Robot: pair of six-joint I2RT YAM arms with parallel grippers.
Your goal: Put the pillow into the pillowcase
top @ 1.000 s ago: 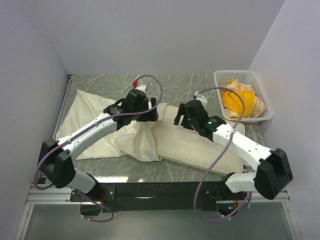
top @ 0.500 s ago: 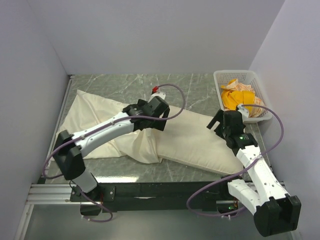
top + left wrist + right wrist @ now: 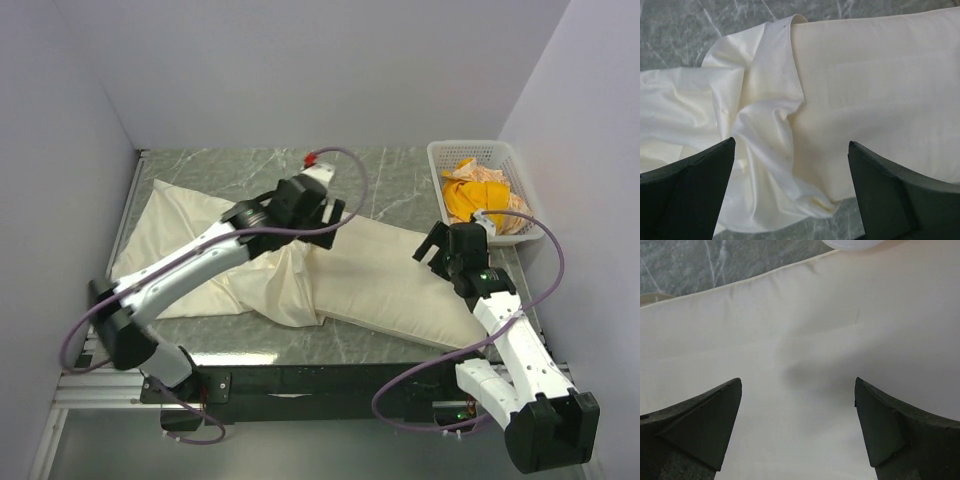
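Marble tabletop [image 3: 400, 180], pillowcase [image 3: 760, 115] beneath spread left pincer [image 3: 791, 141], pillow [image 3: 800, 340] beneath spread right pincer [image 3: 798, 380].

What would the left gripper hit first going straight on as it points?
Likely the bunched pillowcase edge where it meets the pillow. The left gripper is open and straddles that seam, though depth is unclear.

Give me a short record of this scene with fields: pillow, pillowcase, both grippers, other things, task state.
pillow: flat on the table, right of middle, mostly uncovered
pillowcase: limp, wrinkled, on the left; its mouth bunched at the pillow's left end
left gripper: open, empty, over the bunched mouth
right gripper: open, empty, over the pillow's right part
other things: basket at far right, orange cloth inside
task state: pillow not yet in the pillowcase
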